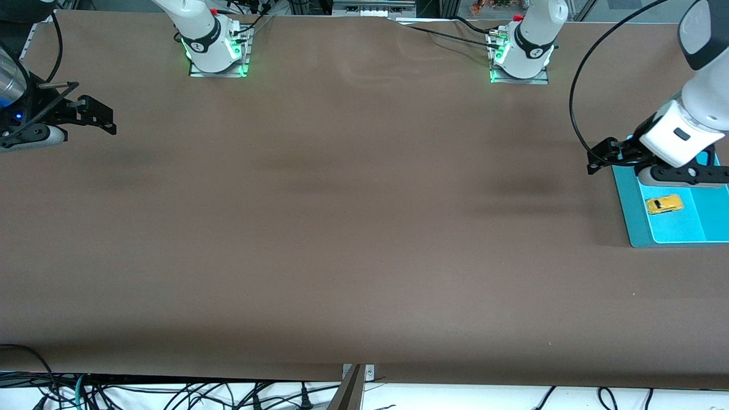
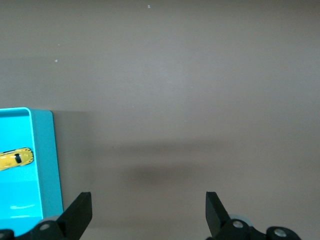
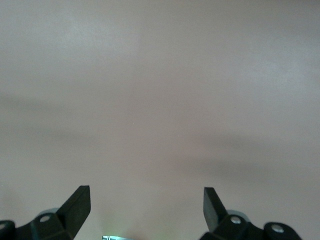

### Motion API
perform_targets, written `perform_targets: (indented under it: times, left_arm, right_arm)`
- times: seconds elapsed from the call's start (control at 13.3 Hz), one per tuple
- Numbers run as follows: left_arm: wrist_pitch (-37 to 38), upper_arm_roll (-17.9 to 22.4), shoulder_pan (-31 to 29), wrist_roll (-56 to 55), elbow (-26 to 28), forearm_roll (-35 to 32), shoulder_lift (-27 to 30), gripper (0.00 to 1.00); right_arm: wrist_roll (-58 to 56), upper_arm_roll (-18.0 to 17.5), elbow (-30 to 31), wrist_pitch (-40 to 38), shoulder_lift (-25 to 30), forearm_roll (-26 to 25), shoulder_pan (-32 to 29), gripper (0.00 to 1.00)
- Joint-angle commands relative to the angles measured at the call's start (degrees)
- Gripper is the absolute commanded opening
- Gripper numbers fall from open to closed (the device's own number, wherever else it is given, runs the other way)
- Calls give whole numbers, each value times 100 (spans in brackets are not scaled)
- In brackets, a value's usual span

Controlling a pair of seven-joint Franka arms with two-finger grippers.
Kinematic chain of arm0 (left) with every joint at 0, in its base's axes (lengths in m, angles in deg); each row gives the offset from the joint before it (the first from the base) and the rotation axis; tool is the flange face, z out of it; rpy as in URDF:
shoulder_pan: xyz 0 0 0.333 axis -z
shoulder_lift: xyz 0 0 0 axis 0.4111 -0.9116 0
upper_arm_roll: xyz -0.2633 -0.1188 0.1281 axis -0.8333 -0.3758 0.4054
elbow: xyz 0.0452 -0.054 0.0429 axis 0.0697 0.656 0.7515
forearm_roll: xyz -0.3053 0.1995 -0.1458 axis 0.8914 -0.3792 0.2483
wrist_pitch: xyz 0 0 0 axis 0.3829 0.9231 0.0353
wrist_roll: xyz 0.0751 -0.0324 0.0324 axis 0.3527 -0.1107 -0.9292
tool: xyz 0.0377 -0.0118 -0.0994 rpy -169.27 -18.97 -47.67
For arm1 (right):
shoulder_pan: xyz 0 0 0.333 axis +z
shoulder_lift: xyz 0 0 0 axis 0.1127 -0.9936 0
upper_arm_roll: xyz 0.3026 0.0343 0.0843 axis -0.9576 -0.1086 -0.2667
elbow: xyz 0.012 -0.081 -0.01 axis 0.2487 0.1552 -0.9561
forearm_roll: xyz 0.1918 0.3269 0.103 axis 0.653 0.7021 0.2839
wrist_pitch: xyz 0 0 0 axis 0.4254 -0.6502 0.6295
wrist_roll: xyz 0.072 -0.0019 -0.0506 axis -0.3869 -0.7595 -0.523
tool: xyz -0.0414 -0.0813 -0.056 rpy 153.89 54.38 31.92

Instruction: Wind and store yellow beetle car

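The yellow beetle car (image 1: 664, 204) (image 2: 16, 159) lies on the floor of the teal tray (image 1: 637, 225) (image 2: 44, 155), near the tray's wall toward the right arm's end of the table (image 1: 342, 228). The left gripper (image 1: 605, 156) (image 2: 149, 214) hangs above that wall, jaws wide, holding nothing. Well apart from the tray, the right gripper (image 1: 97, 117) (image 3: 147, 209) waits over bare table, jaws wide, holding nothing.

Brown worktop (image 1: 342, 228), mostly bare; teal tray (image 1: 629, 219) lies on it at the left arm's end, both arm bases mounted along one edge.
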Motion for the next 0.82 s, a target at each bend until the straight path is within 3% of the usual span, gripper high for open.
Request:
perform_targets:
  times: [0.0, 0.75]
  left_arm:
    - [-57, -163, -74, -124, 189, 15, 253, 100]
    - [338, -119, -92, -150, -163, 24, 200, 100]
  right_arm:
    - [58, 9, -154, -133, -47, 7, 1, 100]
    - [67, 9, -163, -125, -55, 7, 10, 100]
